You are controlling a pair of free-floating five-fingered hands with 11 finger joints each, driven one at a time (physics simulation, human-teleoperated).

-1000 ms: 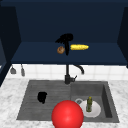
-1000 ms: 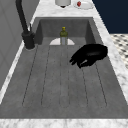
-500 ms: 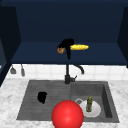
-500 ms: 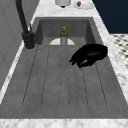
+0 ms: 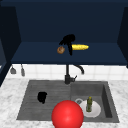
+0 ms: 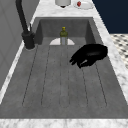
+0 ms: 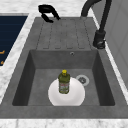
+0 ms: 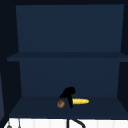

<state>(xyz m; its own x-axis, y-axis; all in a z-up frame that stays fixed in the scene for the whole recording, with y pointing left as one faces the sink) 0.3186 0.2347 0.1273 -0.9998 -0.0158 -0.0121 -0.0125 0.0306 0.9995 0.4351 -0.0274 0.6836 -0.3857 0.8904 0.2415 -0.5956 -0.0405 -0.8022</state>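
The yellow corn cob (image 5: 80,47) lies on its side on the lowest shelf of the dark blue cabinet (image 5: 105,55) above the sink, and the right hand (image 5: 68,40) is at its left end, fingers hanging down over the cob's tip; it is not holding the cob. In the upper view the same hand (image 8: 68,93) stands between the cob (image 8: 80,101) and a small brown round thing (image 8: 60,104), perhaps a nut or potato, which sits just to the left of the fingers and close enough to be knocked. Against the pictures of a second and half a second ago only the hand has shifted a little: cob and brown thing lie as they did. Below, the left hand (image 5: 42,97) hovers low over the ribbed drainboard (image 6: 62,82) with its fingers curled and nothing in them. In the basin a green bottle (image 7: 64,82) stands upright on a white plate (image 7: 75,96), beside the drain (image 7: 82,80). The black faucet (image 5: 68,75) rises directly under the shelf, and a red ball (image 5: 67,114) shows in front of the sink.
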